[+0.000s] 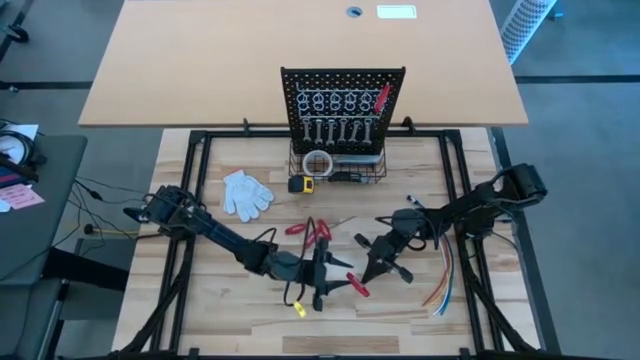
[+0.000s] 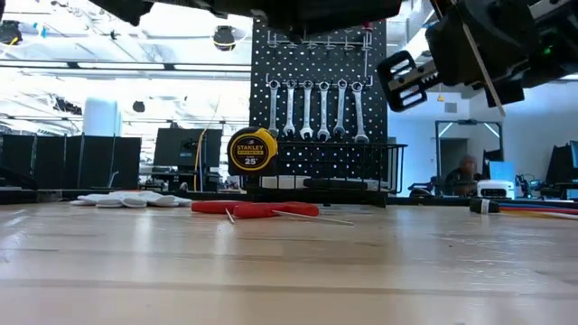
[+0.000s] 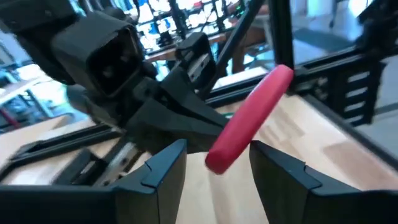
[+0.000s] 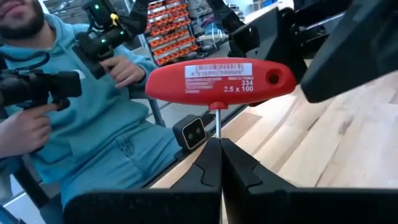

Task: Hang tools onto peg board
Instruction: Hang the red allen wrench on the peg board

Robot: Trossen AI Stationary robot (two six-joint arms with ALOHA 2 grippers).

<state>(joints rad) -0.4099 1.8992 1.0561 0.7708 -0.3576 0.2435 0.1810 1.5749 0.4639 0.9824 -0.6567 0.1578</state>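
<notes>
A red T-handle hex key (image 4: 221, 79) is held above the near middle of the table, and my right gripper (image 4: 219, 149) is shut on its thin metal shaft. My left gripper (image 3: 217, 162) is open, its fingers on either side of one end of the red handle (image 3: 249, 118). In the high view the two grippers meet at the handle (image 1: 357, 287). The black peg board (image 1: 343, 75) stands at the far middle. Silver wrenches (image 1: 335, 130) and one red tool (image 1: 381, 97) hang on it. More red-handled tools (image 1: 310, 230) lie flat on the table. My right gripper pinches the hex key's thin shaft (image 4: 217, 121) between its two fingertips, just below the handle. The red handle lies crosswise beyond the fingertips, clear of the table. My left gripper's fingers (image 3: 273, 171) flank the handle's end (image 3: 217, 155); I cannot tell whether they touch it.
A white glove (image 1: 245, 193) lies at the left. A yellow tape measure (image 1: 301, 184) and a tape roll (image 1: 318, 162) sit at the wire basket (image 1: 370, 170). Coloured wires (image 1: 443, 285) lie at the right. A person in a blue hoodie (image 4: 93, 124) sits beyond the table.
</notes>
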